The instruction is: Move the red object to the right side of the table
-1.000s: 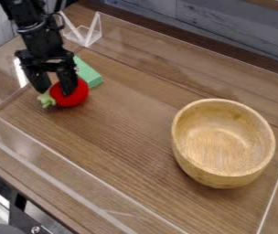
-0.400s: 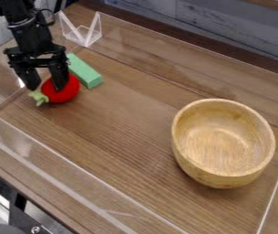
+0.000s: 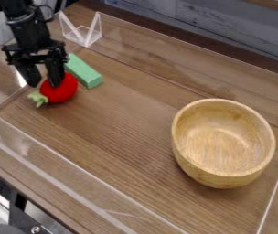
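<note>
The red object (image 3: 62,90) is a small rounded toy fruit with a light green stub pointing left. It lies at the far left of the table (image 3: 129,119), touching the front of a green rectangular block (image 3: 84,73). My gripper (image 3: 43,79) comes straight down over it. Its black fingers (image 3: 26,77) stand on either side of the fruit's upper left part, still apart. Whether the pads touch the fruit does not show.
A large wooden bowl (image 3: 182,137) sits on the right side of the table. Low clear acrylic walls (image 3: 92,32) border the tabletop at the back, left and front. Bare wood lies between the fruit and the bowl.
The gripper has shifted left around the red fruit, and its fingers now stand closer together. The fruit has slid slightly left with it.
</note>
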Robot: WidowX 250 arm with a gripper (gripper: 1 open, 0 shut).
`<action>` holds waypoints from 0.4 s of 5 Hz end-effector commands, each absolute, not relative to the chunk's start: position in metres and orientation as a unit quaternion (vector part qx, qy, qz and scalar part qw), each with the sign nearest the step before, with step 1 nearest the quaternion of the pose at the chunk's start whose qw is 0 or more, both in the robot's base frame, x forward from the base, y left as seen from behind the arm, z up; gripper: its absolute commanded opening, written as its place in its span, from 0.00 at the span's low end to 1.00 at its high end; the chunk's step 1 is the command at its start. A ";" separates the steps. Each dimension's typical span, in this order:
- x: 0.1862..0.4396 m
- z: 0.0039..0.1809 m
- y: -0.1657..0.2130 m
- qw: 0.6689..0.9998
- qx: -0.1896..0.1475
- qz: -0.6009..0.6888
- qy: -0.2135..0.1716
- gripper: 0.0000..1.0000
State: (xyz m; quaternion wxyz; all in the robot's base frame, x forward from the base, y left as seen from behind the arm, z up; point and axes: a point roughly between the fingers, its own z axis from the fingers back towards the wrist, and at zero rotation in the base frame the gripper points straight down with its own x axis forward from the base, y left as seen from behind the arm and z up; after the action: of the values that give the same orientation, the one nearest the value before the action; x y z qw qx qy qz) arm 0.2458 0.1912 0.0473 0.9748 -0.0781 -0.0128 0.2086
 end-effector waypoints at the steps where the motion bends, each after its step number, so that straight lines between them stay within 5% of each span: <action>1: 0.249 0.051 0.189 0.975 -0.065 0.212 -0.030 0.00; 2: 0.257 0.073 0.186 0.965 -0.068 0.249 -0.046 0.00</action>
State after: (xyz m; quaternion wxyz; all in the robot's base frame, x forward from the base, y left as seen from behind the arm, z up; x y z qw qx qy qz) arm 0.2490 0.1802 0.0475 0.9641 -0.0871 -0.0071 0.2508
